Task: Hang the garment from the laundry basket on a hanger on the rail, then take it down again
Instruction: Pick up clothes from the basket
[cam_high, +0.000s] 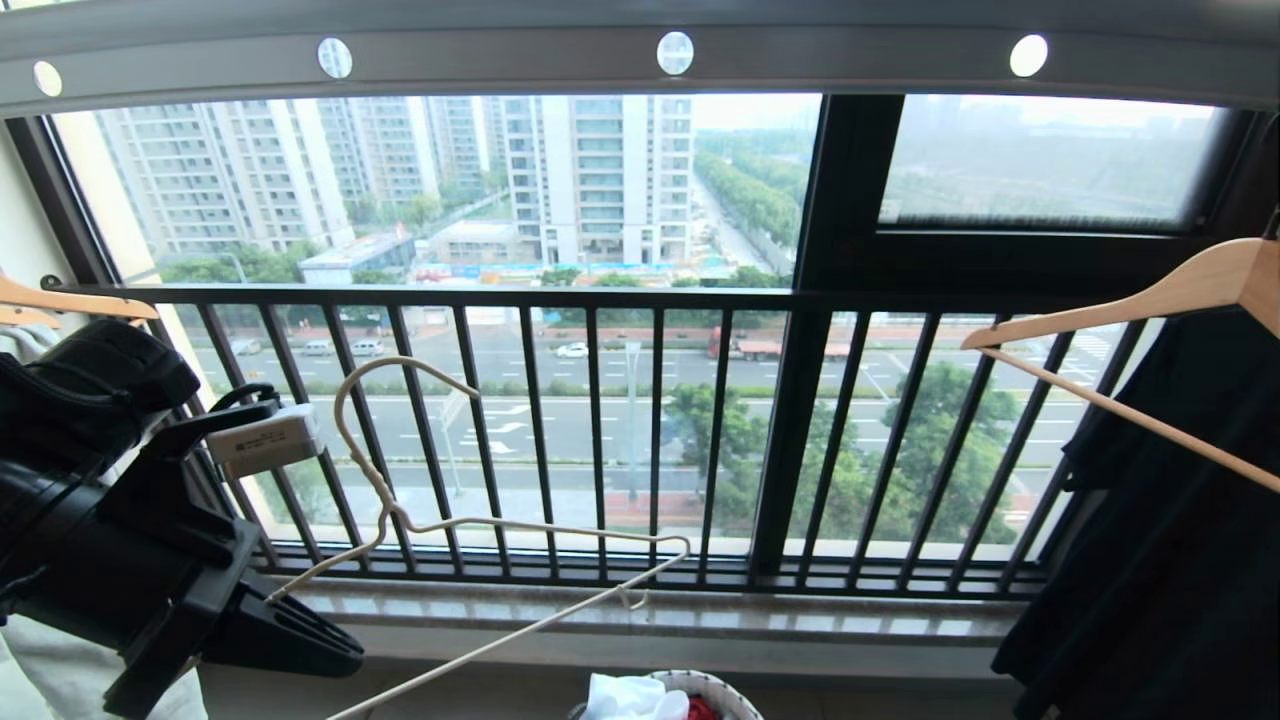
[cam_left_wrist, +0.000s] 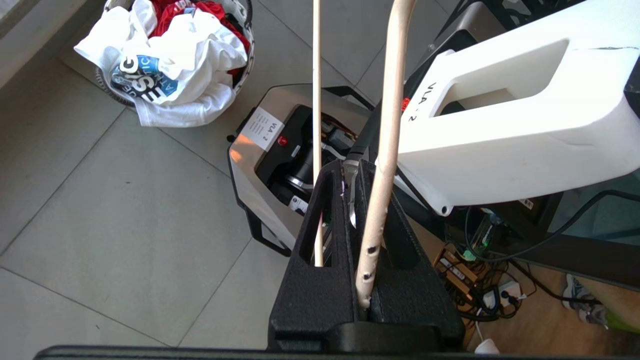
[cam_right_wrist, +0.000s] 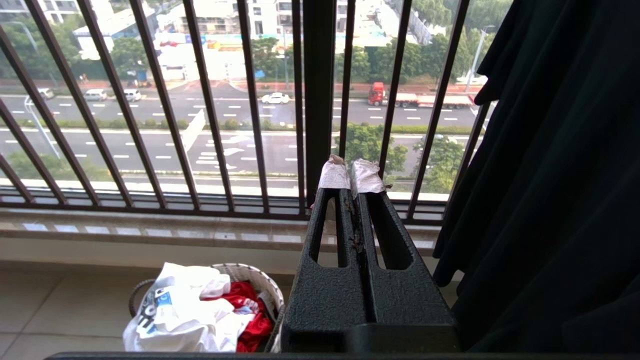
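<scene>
Left gripper (cam_left_wrist: 357, 220) is clamped on the hanger (cam_high: 480, 525), pinching the wire near one shoulder end, up at window-railing height on the robot's left. Hanger is off the rail (cam_high: 640, 60) and tilted: hook up toward the railing, long bottom wire running diagonally down and across.

Key relation: the garment (cam_left_wrist: 170, 75) sits below and forward of that gripper, heaped on top of the laundry basket (cam_right_wrist: 252, 275) on the floor by the sill, print facing up, red cloth under it. The hanger's long bottom wire slants down to the left of the basket.

Right gripper (cam_right_wrist: 352, 175) is closed and empty, parked further right beside a black garment (cam_right_wrist: 550, 175). The basket lies ahead of it and lower.

Judgement: the left arm carries the hanger, so the shirt pickup probably falls to the right arm.
</scene>
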